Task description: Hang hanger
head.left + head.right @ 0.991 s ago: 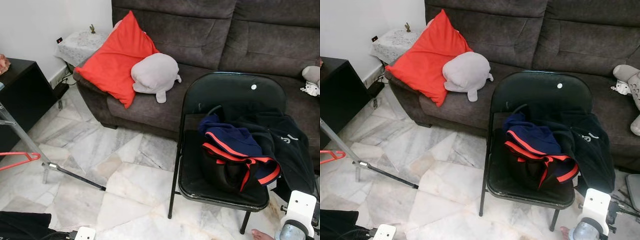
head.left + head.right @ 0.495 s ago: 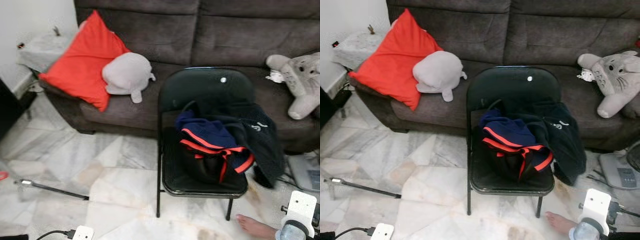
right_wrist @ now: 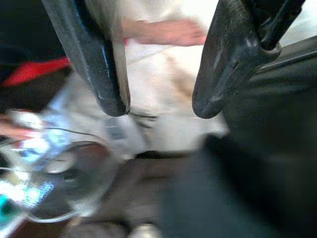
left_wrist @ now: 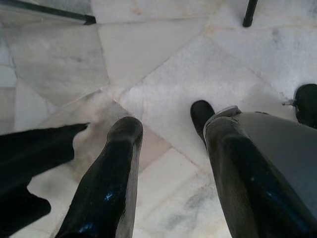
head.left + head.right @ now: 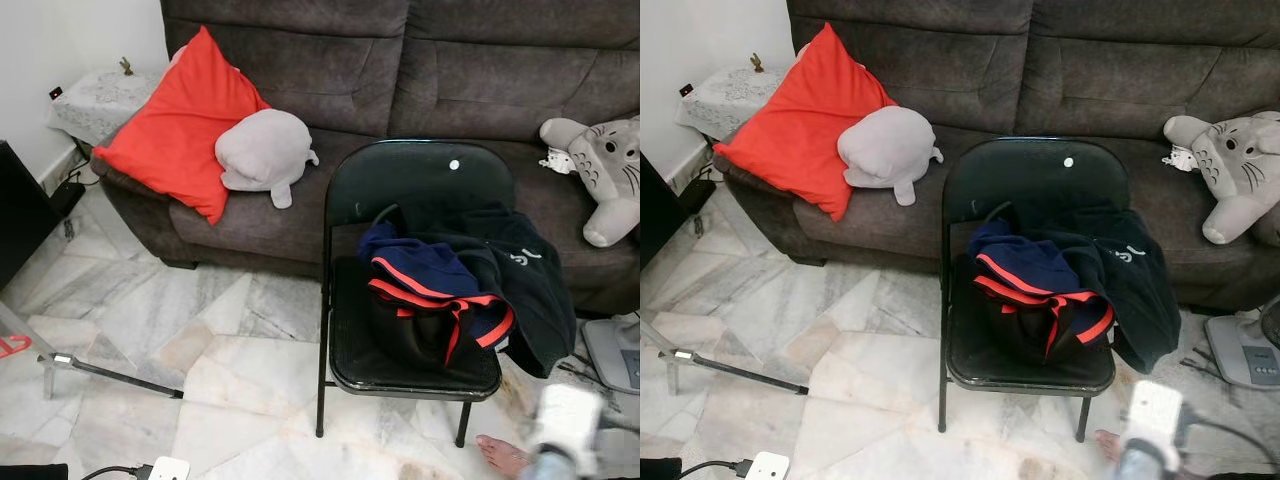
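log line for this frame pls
phase: approach | left gripper: open, empty, over floor | right gripper: open, empty | clothes pile on folding chair | red hanger at left edge

Two long, glossy black fingers on the left gripper; blurred white block-shaped wrist housing above a silver forearm.

I see a dark grey fabric sofa carrying a bright red square cushion and a pale grey rounded plush. The glossy black folding chair holds a navy garment with red-orange trim and a black jacket. The white-and-grey veined marble floor is mottled.
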You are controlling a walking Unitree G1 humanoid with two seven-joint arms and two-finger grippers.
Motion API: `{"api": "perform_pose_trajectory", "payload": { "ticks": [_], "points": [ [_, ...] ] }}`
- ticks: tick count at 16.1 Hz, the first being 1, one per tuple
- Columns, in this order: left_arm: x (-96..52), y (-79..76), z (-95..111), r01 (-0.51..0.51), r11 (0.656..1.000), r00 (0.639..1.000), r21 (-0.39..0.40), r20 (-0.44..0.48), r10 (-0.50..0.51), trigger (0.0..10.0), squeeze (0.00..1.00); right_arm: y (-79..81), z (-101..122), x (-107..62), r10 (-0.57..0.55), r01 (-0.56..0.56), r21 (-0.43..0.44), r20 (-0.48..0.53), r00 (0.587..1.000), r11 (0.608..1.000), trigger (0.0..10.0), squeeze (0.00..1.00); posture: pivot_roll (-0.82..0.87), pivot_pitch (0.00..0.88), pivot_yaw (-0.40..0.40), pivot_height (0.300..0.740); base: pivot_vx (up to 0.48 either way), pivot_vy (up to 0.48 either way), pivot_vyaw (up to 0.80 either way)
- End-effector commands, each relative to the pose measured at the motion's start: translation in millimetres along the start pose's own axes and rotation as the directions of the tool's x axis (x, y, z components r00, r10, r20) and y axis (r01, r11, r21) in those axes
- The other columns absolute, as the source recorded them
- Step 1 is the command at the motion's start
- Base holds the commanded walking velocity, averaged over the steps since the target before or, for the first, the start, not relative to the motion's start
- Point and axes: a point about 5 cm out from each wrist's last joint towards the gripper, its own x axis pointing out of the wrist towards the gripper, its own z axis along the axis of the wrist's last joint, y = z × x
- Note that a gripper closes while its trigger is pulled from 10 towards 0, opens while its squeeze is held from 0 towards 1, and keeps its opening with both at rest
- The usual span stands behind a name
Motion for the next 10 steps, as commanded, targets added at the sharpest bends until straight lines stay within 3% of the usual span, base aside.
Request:
{"api": "perform_pose_trajectory", "payload": {
  "ticks": [1, 2, 3, 5, 6, 7, 10],
  "points": [
    [-4.4, -0.6, -15.6, -0.005, 1.000, 0.998, -0.008, -0.061, 0.005, 10.0, 0.00, 9.8, 8.0, -9.8, 0.079, -0.079, -0.010, 0.071, 0.994, 0.997, 10.0, 0.00, -0.04, 0.155, 0.026, 0.721, 0.000, 0.000, 0.00],
    [-5.5, 0.0, -18.6, -0.010, 1.000, 0.997, -0.009, -0.073, 0.009, 10.0, 0.00, 18.4, 9.6, -21.5, 0.142, -0.136, -0.056, 0.111, 0.984, 0.989, 10.0, 0.00, -0.05, 0.153, 0.028, 0.721, 0.000, 0.000, 0.00],
    [-6.3, -0.3, -21.4, -0.008, 1.000, 0.996, -0.009, -0.087, 0.007, 10.0, 0.00, 27.8, -7.3, -29.7, 0.198, -0.198, -0.023, 0.007, 0.980, 0.980, 10.0, 0.00, -0.06, 0.151, 0.029, 0.721, 0.000, 0.000, 0.00],
    [-7.8, -1.5, -26.2, 0.001, 1.000, 0.994, -0.018, -0.105, -0.002, 10.0, 0.00, 42.9, -44.6, -38.6, 0.288, -0.280, 0.068, -0.254, 0.923, 0.958, 10.0, 0.00, -0.06, 0.138, 0.028, 0.721, 0.000, 0.000, 0.00],
    [-8.5, -1.4, -28.2, -0.003, 1.000, 0.994, -0.026, -0.113, 0.000, 10.0, 0.00, 44.7, -59.3, -43.3, 0.298, -0.271, 0.125, -0.366, 0.881, 0.955, 10.0, 0.00, -0.06, 0.126, 0.022, 0.721, 0.000, 0.000, 0.00],
    [-9.1, -1.1, -29.9, -0.010, 0.999, 0.993, -0.033, -0.120, 0.006, 10.0, 0.00, 44.8, -64.5, -45.4, 0.314, -0.288, 0.126, -0.399, 0.861, 0.949, 10.0, 0.00, -0.06, 0.119, 0.022, 0.721, 0.000, 0.000, 0.00],
    [-10.4, -9.5, -36.5, -0.018, 0.998, 0.989, -0.052, -0.149, 0.010, 10.0, 0.00, 33.0, -83.7, -53.5, 0.316, -0.326, 0.066, -0.482, 0.817, 0.943, 10.0, 0.00, -0.03, 0.098, 0.021, 0.721, 0.000, 0.000, 0.00]
  ]
}}
